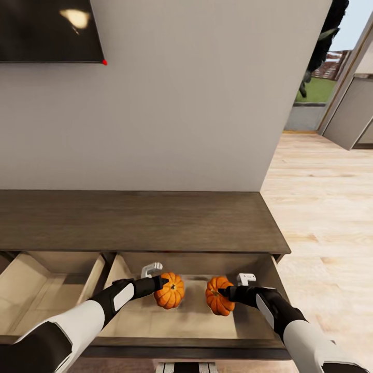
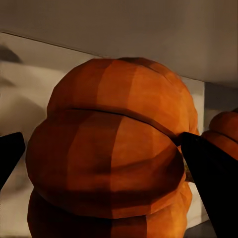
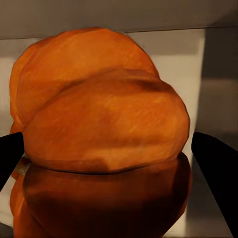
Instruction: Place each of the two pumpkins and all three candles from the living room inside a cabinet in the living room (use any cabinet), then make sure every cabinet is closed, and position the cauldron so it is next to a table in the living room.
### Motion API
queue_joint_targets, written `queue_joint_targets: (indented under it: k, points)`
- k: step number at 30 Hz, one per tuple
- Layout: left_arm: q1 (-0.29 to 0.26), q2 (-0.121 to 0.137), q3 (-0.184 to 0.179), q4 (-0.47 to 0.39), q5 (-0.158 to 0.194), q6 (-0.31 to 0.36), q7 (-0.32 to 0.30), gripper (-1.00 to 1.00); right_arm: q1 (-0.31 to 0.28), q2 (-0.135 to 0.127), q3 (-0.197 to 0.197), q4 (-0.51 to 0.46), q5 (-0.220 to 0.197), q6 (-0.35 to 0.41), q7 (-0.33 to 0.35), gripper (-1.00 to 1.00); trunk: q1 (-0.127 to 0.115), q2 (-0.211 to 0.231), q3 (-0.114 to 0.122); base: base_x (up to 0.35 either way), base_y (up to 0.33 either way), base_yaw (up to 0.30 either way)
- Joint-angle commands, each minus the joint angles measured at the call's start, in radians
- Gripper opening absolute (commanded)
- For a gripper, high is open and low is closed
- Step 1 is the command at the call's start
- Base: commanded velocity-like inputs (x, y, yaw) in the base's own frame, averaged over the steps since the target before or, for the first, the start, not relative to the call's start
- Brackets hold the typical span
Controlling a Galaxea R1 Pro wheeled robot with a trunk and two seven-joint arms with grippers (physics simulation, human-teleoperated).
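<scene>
Orange pumpkins sit low in the centre of the frame, inside the open right drawer (image 1: 248, 317) of the dark brown cabinet (image 1: 140, 220). My left fingers (image 1: 165, 282) are clamped on the left pumpkin (image 1: 170, 291), my right fingers (image 1: 221, 291) on the right pumpkin (image 1: 217, 296). The two pumpkins are near, not touching. Another open drawer (image 1: 49, 290) is at the lower left.

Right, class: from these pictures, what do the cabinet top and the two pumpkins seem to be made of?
Cabinet top: dark brown wood, matte, with long grain streaks. Left pumpkin and right pumpkin: ribbed orange skin with a dull, faint sheen; real or plastic cannot be told from a render. Drawer inside: pale beige, smooth, probably painted board.
</scene>
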Motion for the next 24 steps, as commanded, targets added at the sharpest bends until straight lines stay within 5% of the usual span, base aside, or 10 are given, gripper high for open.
queue_joint_targets:
  k: [1,20,21,24]
  points:
    - [0.0,0.0,0.002,0.0,0.001,0.0,0.0,-1.0,0.0,0.0,-0.001,0.0,-0.002,0.0,0.0,-1.0,0.0,0.0,-0.004,0.0,0.0,0.0]
    - [0.0,0.001,0.002,0.0,0.001,0.0,0.0,-1.0,0.0,0.0,-0.001,0.0,-0.002,0.0,0.0,-1.0,0.009,-0.005,-0.077,0.0,0.0,0.0]
    - [0.0,0.001,0.002,0.0,0.001,0.0,0.0,-1.0,0.0,0.0,-0.001,0.0,-0.002,0.0,0.0,1.0,0.009,-0.005,-0.081,0.0,0.0,0.0]
    - [0.0,0.001,0.002,0.0,0.001,-0.001,0.0,-1.0,0.0,0.0,-0.001,0.0,-0.003,0.0,0.0,1.0,0.011,-0.006,-0.093,0.0,0.0,0.0]
